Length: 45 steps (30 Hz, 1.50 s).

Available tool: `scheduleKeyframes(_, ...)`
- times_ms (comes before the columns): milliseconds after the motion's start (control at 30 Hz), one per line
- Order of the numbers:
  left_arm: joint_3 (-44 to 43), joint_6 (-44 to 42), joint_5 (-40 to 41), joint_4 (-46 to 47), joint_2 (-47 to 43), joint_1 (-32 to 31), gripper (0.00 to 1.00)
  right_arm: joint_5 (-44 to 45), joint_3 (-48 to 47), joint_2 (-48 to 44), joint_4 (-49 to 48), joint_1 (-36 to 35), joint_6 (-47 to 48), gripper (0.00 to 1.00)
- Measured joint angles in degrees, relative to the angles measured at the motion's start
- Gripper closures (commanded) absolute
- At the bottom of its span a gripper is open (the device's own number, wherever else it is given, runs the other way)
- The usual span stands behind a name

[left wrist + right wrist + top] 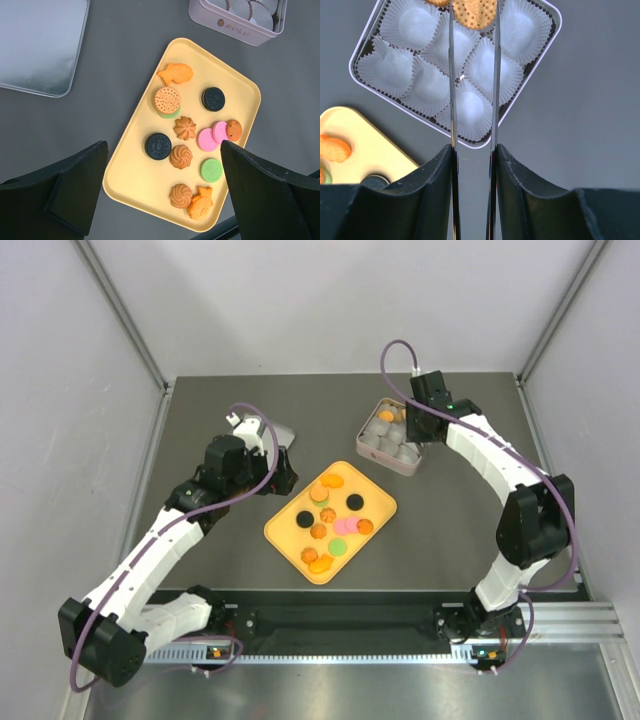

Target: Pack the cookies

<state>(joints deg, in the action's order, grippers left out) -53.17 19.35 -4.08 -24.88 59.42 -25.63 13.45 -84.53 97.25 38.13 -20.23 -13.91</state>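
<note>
Cookie (474, 12) pinched between right fingers (440, 180); left fingers (80, 180) wide apart.

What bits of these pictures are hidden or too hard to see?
Held cookie: right wrist view, top edge cuts it off.
Tin: top view, right arm covers its far corner.
Tray: right wrist view, mostly beyond the left edge.
Lid: left wrist view, cut by top and left edges.
Cookies: top view, too small to see patterns.

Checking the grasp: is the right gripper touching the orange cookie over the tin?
Touching. Right wrist view: the orange cookie sits wedged between the jaws of the right gripper, no gap.
</note>
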Motion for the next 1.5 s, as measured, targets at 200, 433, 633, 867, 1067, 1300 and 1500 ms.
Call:
scheduleKeyframes(200, 0.00, 0.00, -0.17, 0.00, 0.02, 0.00, 0.01, 0.00, 0.00, 0.72, -1.27, 0.66, -0.02, 0.71)
scheduleKeyframes(433, 0.00, 0.00, -0.17, 0.00, 0.11, 0.00, 0.01, -0.09, 0.00, 2.21, -1.97, 0.74, -0.02, 0.68)
scheduleKeyframes(633, 0.00, 0.00, -0.17, 0.00, 0.11, 0.00, 0.01, -0.07, 0.00, 2.54, -2.08, 0.79, -0.02, 0.64)
scheduleKeyframes(867, 0.00, 0.00, -0.17, 0.00, 0.11, 0.00, 0.01, -0.07, 0.00, 2.58, -2.14, 0.81, -0.09, 0.59)
scheduleKeyframes(1067, 0.00, 0.00, -0.17, 0.00, 0.11, 0.00, 0.01, -0.02, 0.00, 2.58, -2.14, 0.81, -0.09, 0.57)
scheduleKeyframes(1300, 0.00, 0.00, -0.17, 0.00, 0.11, 0.00, 0.01, 0.00, 0.00, 2.58, -2.14, 0.81, -0.11, 0.56)
scheduleKeyframes(1500, 0.02, 0.00, -0.20, 0.00, 0.11, 0.00, 0.01, 0.02, 0.00, 2.58, -2.19, 0.81, -0.11, 0.55)
